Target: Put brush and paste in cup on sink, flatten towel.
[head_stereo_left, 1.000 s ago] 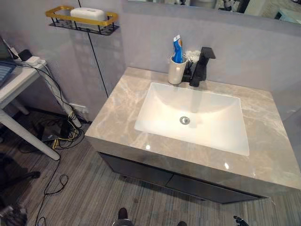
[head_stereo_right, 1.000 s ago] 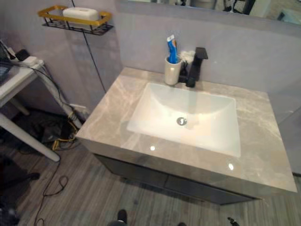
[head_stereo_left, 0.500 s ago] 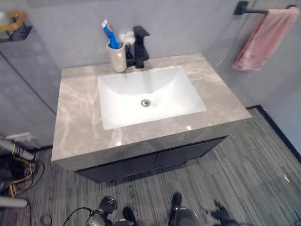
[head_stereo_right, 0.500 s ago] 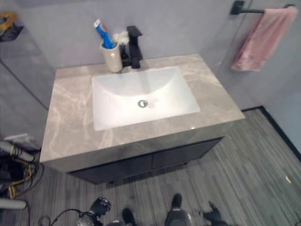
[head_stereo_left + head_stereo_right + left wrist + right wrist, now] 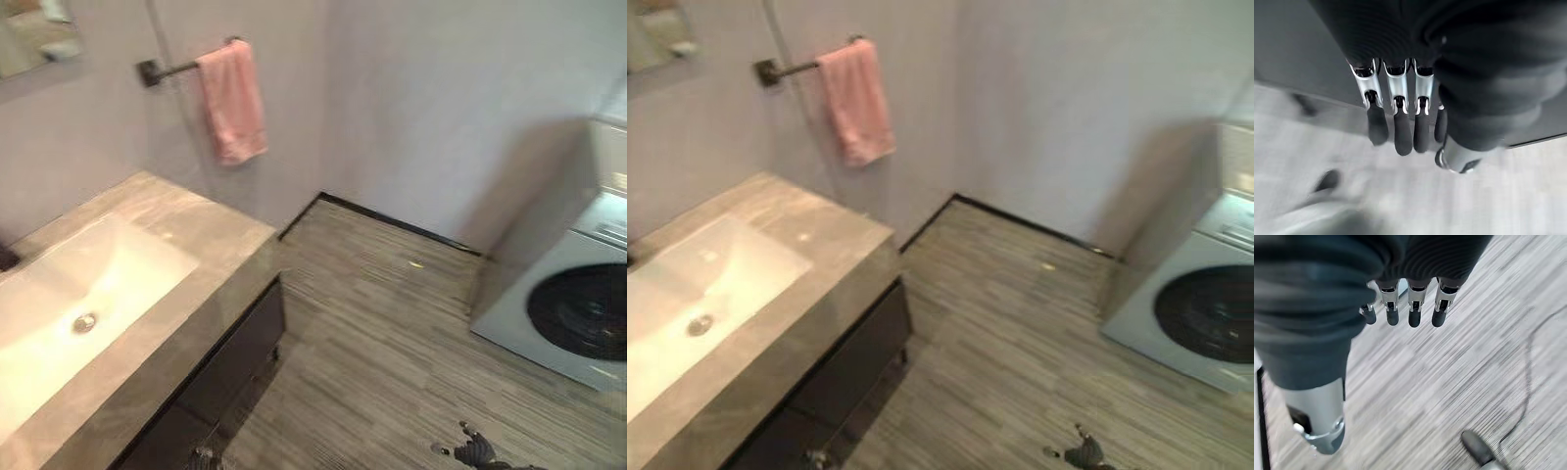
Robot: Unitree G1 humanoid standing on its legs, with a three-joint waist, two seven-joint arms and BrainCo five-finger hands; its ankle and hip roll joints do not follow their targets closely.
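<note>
A pink towel (image 5: 232, 101) hangs bunched in a narrow fold over a black bar (image 5: 162, 70) on the wall, above the right end of the counter. The white sink basin (image 5: 59, 294) sits in the marbled counter (image 5: 196, 230) at the left edge. My left hand (image 5: 1403, 132) hangs down beside the dark cabinet front, fingers partly curled and holding nothing. Over the striped floor my right hand (image 5: 1413, 308) hangs open and empty. Both hands are far below the towel.
A white washing machine (image 5: 573, 304) with a dark round door stands at the right. The dark vanity cabinet (image 5: 235, 352) runs under the counter. Striped wood floor (image 5: 392, 333) lies between cabinet and machine, with grey walls behind.
The camera has swung to the right: the cup, brush and faucet have left the picture, the towel now sits at the upper left, and the washing machine has come into view.
</note>
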